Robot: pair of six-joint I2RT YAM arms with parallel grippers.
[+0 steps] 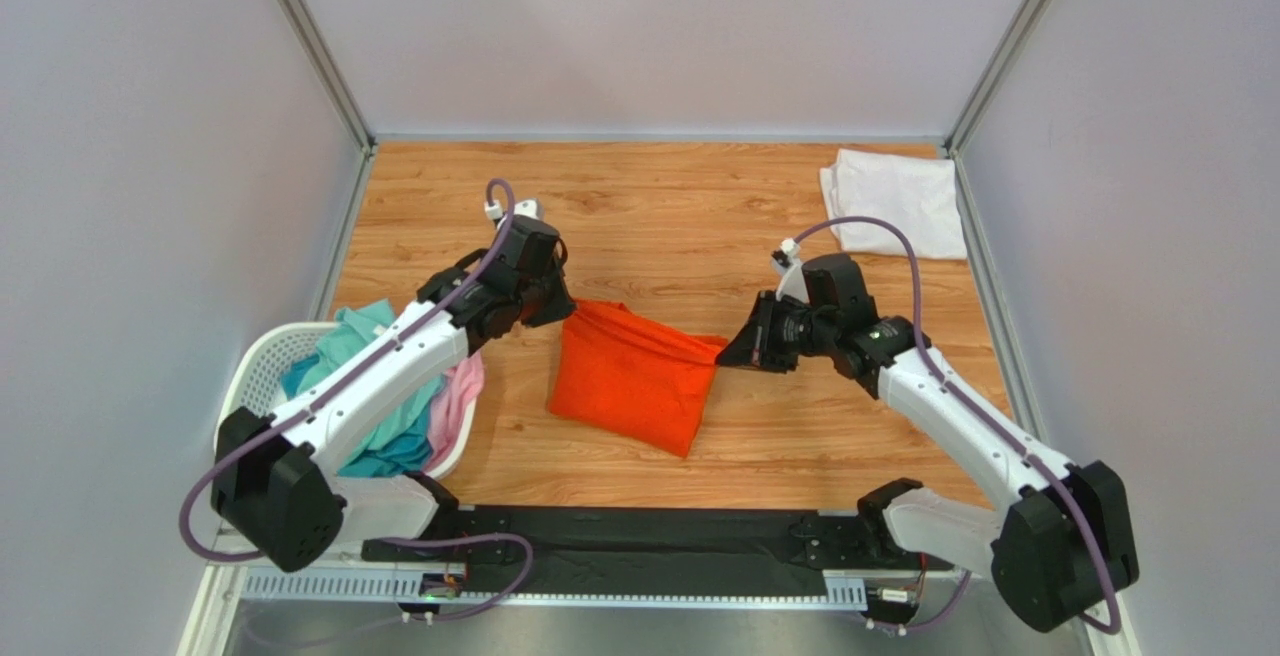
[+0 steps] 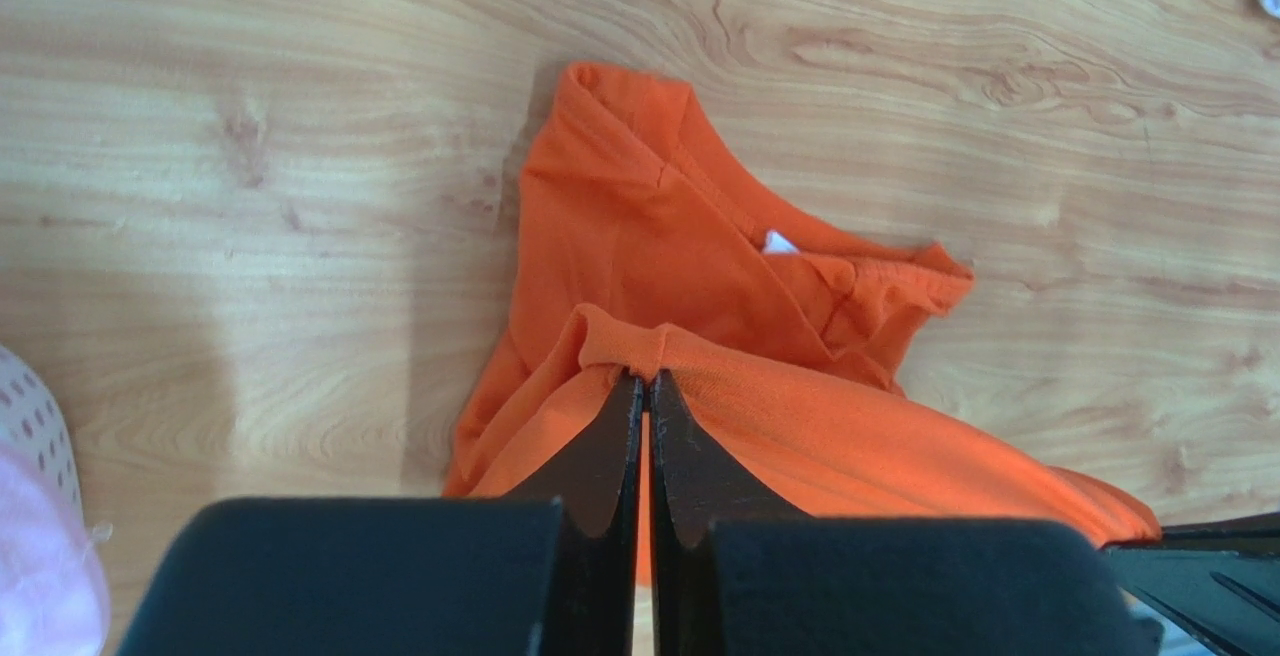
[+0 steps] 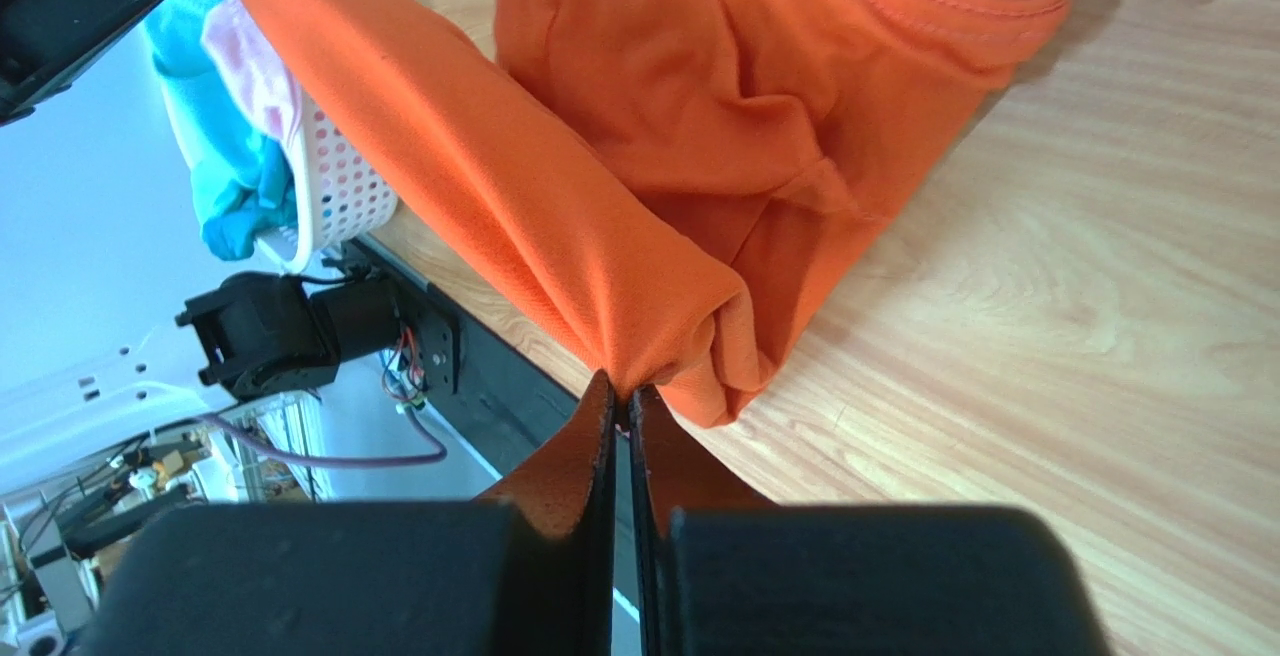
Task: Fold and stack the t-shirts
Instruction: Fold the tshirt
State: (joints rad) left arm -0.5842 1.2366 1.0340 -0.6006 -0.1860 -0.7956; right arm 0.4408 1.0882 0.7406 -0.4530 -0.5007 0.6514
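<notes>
The orange t-shirt (image 1: 631, 379) hangs stretched between my two grippers, its lower part resting on the wooden table. My left gripper (image 1: 567, 308) is shut on its left upper edge; the left wrist view shows the cloth (image 2: 706, 296) pinched at the fingertips (image 2: 648, 376). My right gripper (image 1: 727, 356) is shut on its right upper edge, also seen in the right wrist view (image 3: 624, 383) with orange cloth (image 3: 706, 101) bunched there. A folded white t-shirt (image 1: 897, 202) lies at the far right corner. Teal (image 1: 368, 386) and pink (image 1: 457, 401) shirts lie in the basket.
A white mesh laundry basket (image 1: 271, 364) stands at the left near edge of the wooden table (image 1: 661, 221). Grey walls close the table on three sides. A black rail (image 1: 631, 536) runs along the near edge between the arm bases.
</notes>
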